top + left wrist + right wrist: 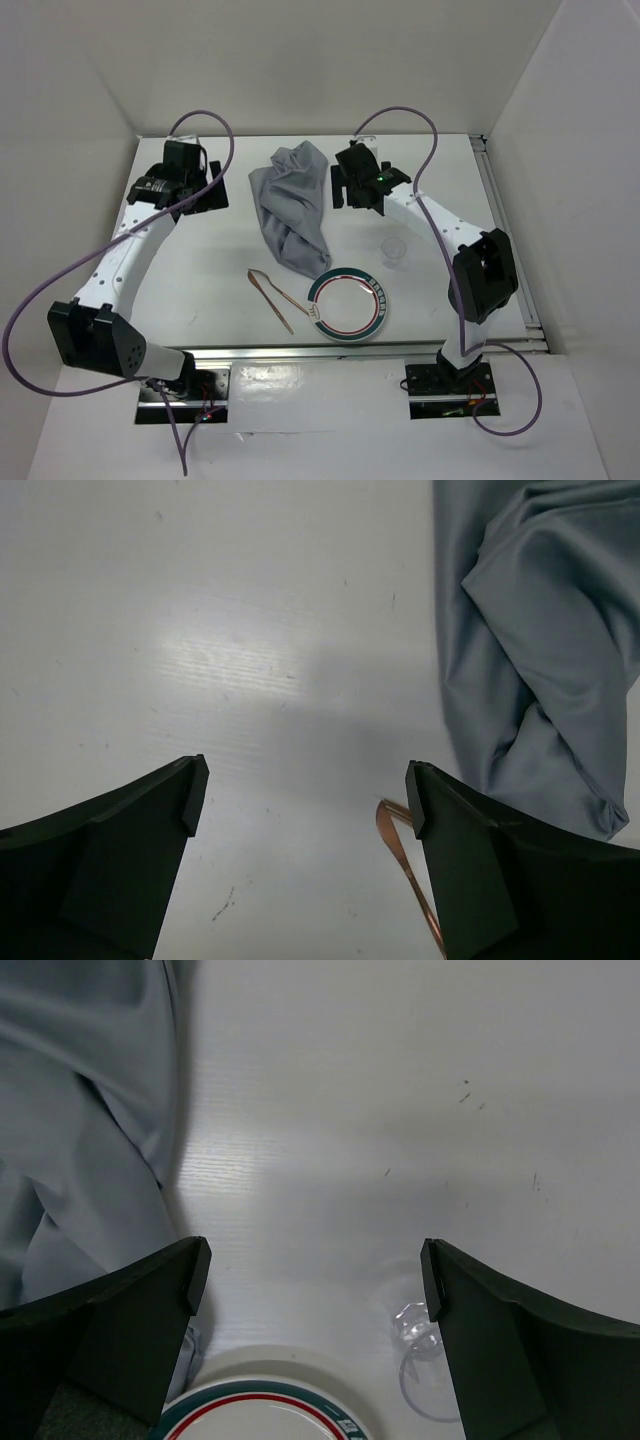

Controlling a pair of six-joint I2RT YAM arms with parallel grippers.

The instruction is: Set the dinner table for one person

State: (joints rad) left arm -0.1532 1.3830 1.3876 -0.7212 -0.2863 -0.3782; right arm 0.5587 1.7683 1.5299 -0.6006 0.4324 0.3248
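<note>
The white dinner table point(200, 250) carries a crumpled grey cloth point(292, 205) at its middle. A white plate with a green and red rim point(348, 303) lies near the front. Copper cutlery point(272, 293) lies left of the plate, and a clear glass point(396, 249) stands to its upper right. My left gripper point(200, 192) is open and empty, hovering left of the cloth. My right gripper point(355, 192) is open and empty just right of the cloth. In the left wrist view the open gripper point(300, 790) frames bare table, with the cloth point(540, 650) and the cutlery point(405, 865) at right. In the right wrist view the open gripper point(315, 1275) is above bare table, with the cloth at left and the plate point(260, 1410) and glass point(425, 1365) at the bottom.
White walls enclose the table at the back and both sides. A metal rail point(505, 230) runs along the right edge. Purple cables point(225, 135) loop over both arms. The arm bases are bolted at the near edge.
</note>
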